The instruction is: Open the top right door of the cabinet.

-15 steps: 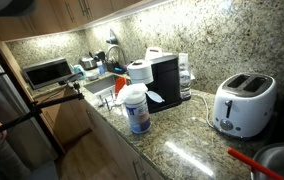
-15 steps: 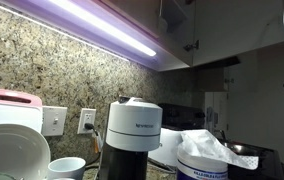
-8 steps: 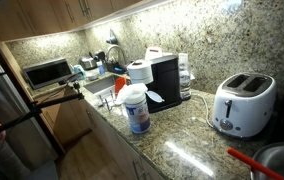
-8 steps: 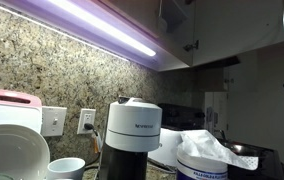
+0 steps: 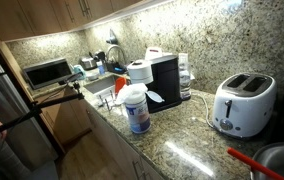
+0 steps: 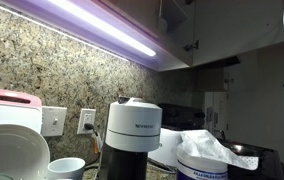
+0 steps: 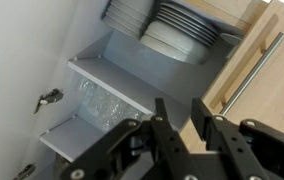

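Hovering with jaws parted and gripping nothing, the claw (image 7: 185, 128) faces the cabinet (image 7: 112, 78). Its door (image 7: 274, 100) stands swung open, with the bar handle (image 7: 253, 70) just beside the claw. A careless retreat could clip that door or the stacked plates (image 7: 177, 30). On the bench (image 5: 182, 138), the coffee machine (image 6: 134, 130) appears to read Nespresso.

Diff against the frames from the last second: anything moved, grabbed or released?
Only the robot's arm visibly moved in the exterior views: the coffee machine, toaster and wipes tub sit where they were. The wrist view has no earlier picture. Now it shows the cabinet door open, plates inside, and the gripper jaws apart around nothing.
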